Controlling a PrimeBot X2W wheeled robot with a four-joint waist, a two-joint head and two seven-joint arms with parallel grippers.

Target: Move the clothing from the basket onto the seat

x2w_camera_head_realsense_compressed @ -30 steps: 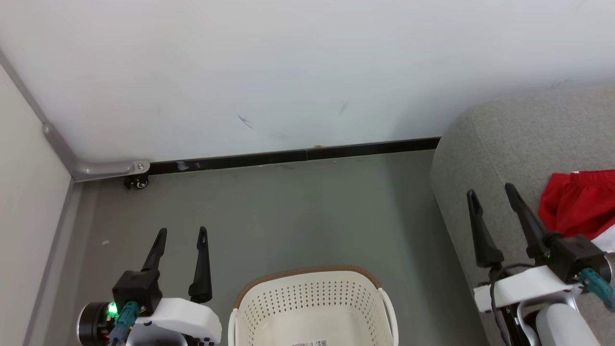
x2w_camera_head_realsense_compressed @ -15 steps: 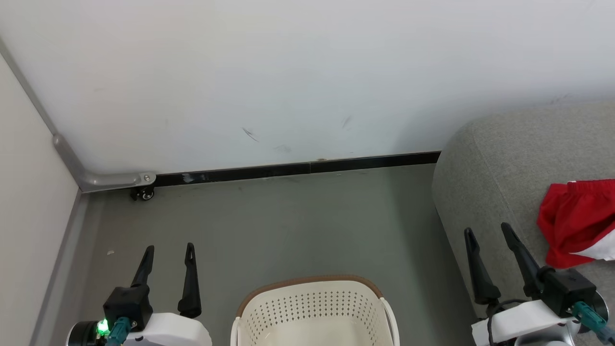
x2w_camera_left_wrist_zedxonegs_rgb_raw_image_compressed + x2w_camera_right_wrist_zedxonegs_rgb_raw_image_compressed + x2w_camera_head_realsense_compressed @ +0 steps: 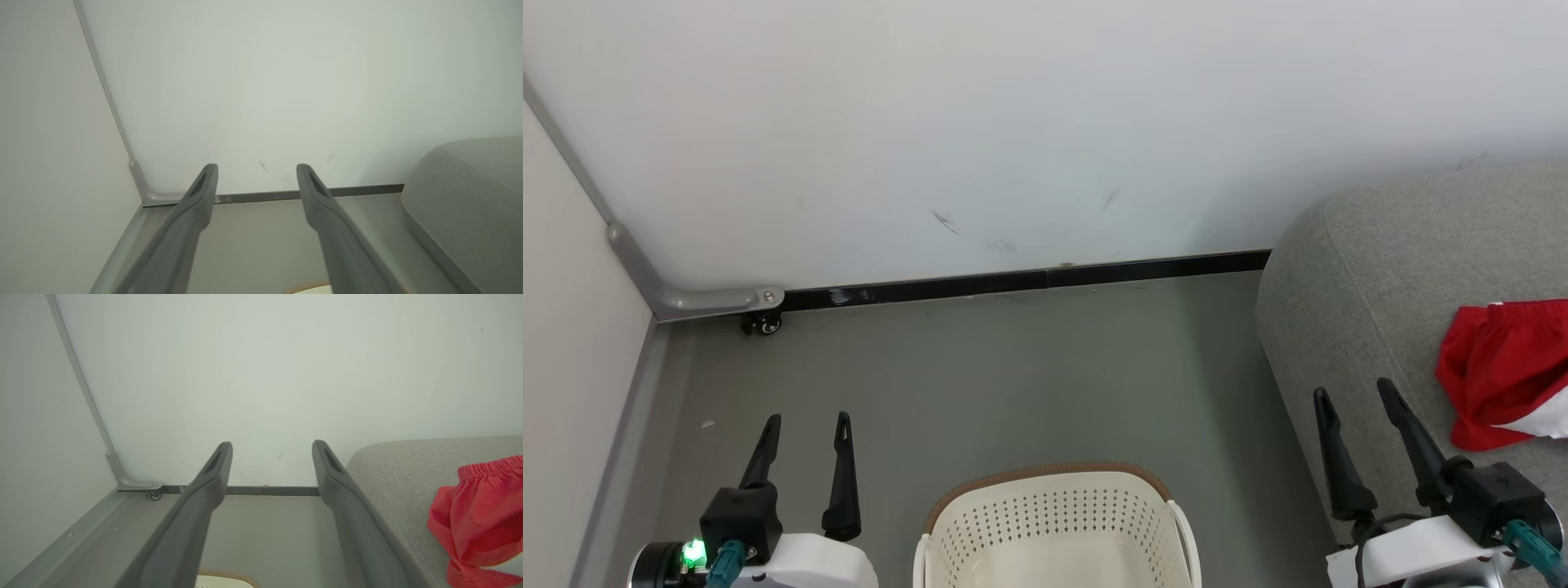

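A red piece of clothing [image 3: 1499, 371] with a white band lies crumpled on the grey seat [image 3: 1388, 278] at the right; it also appears in the right wrist view [image 3: 478, 522]. The cream basket [image 3: 1054, 523] with a brown rim stands on the floor at the bottom centre, and the part of its inside in view holds no fabric. My left gripper [image 3: 806, 423] is open over the floor left of the basket. My right gripper [image 3: 1352, 392] is open over the seat's left edge, a little left of the clothing. Both hold nothing.
A white wall with a black skirting strip [image 3: 1029, 280] closes the far side. A grey partition frame with a small caster wheel [image 3: 765, 324] stands at the left corner. Grey floor [image 3: 1013, 384] stretches between the wall, basket and seat.
The head view has shifted, so the scene sits lower in frame than a second ago. Both grippers now show lower in that view, still open. The clothing lies as before.
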